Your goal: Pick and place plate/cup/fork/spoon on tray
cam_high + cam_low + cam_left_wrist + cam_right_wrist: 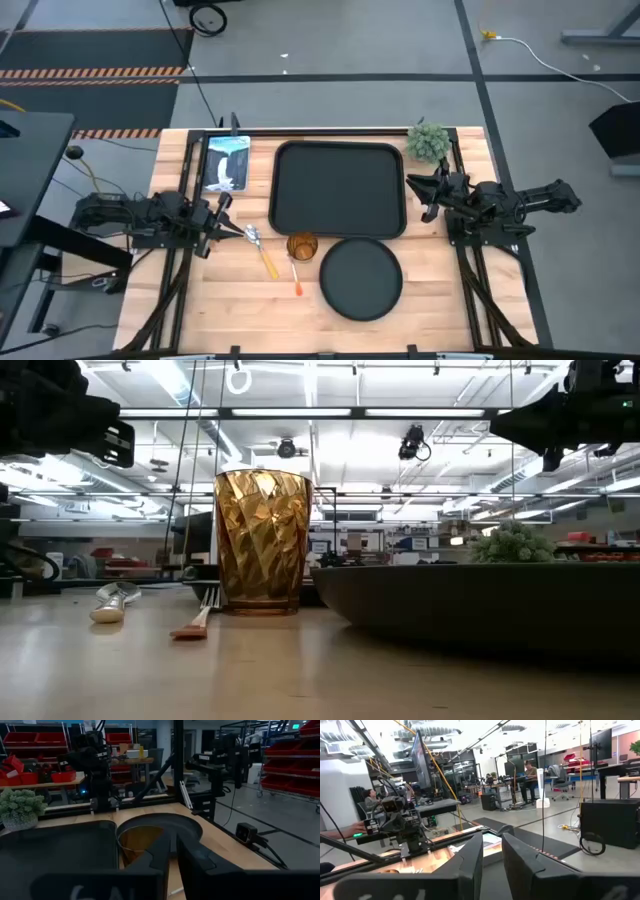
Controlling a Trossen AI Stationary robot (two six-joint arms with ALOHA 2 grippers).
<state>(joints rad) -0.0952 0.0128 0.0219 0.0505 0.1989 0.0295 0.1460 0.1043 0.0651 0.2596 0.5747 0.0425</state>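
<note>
Wooden tabletop (200, 300): closed left gripper (226, 201) should probably straddle the yellow-handled metal spoon (260, 250) beside the empty black rectangular tray (340, 190)

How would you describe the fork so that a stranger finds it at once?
Start at the big black rectangular tray in the middle of the wooden table. Just off its near left corner stands an amber cup, and the fork lies right beside it, pointing toward the cup. Its handle is orange-red, while the spoon to its left has a yellow-orange one.
</note>
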